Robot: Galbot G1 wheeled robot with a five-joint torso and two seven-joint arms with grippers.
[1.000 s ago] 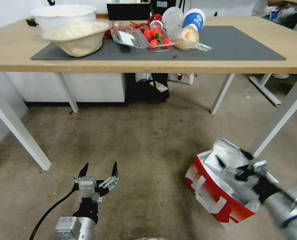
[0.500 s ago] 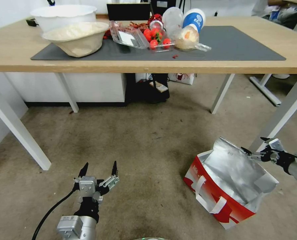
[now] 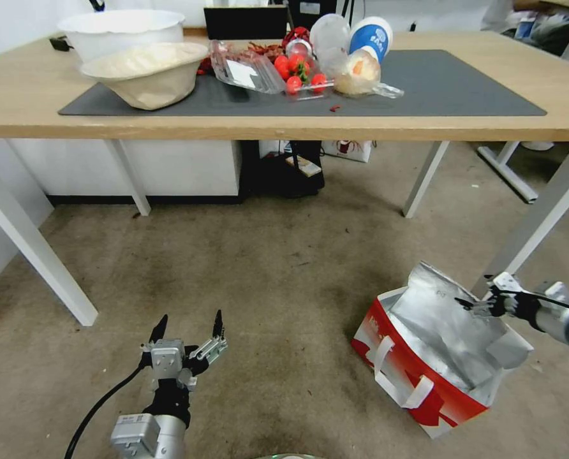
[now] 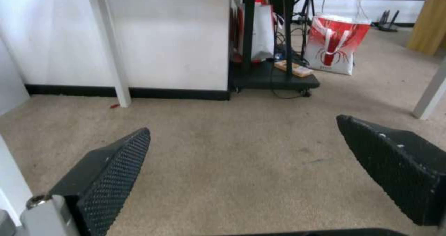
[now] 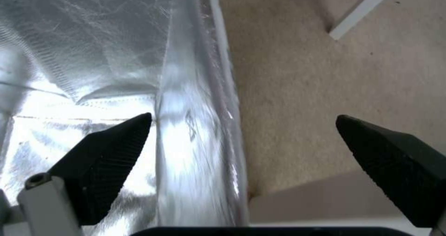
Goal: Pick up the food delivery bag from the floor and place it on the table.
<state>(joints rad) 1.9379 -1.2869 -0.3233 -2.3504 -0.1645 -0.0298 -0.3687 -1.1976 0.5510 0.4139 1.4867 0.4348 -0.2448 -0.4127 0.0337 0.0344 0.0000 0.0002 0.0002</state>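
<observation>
Head view: the food delivery bag (image 3: 425, 357) stood open on the floor (image 3: 265, 287) at lower right, beside a leg of the table (image 3: 297, 127). The right gripper (image 3: 479, 299) sat at the bag's far foil edge, holding nothing. The left gripper (image 3: 189, 325) hung low at lower left, spread wide and empty.

Left wrist view: both fingers (image 4: 111, 173) stood wide apart over bare floor (image 4: 241, 152).

Right wrist view: the fingers (image 5: 107, 152) were wide, straddling the bag's foil wall (image 5: 195, 124), with floor (image 5: 302, 72) beyond.
</observation>
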